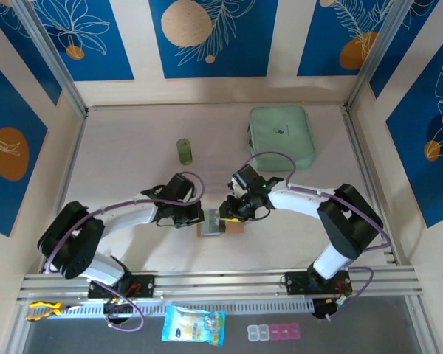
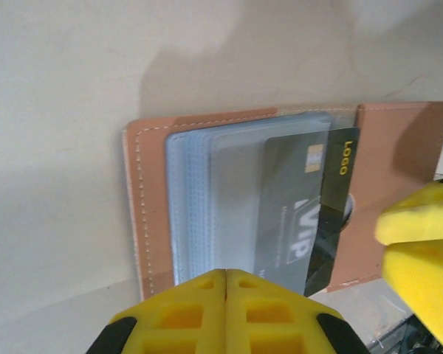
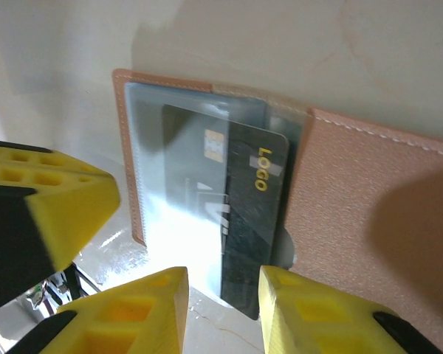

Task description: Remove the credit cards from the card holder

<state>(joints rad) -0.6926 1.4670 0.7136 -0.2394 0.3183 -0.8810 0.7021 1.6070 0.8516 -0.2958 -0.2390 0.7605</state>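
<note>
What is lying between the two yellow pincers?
The open card holder lies between the left pincer and the right pincer, as the top view shows. Both wrist views show a dark credit card poking out of it.

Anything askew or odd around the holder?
One dark card sits partway out of the clear sleeve of the holder, tilted against the stitched edge. No damage or spills visible.

White arms, black joints, purple cables; tool fingers yellow, perhaps moulded plastic.
</note>
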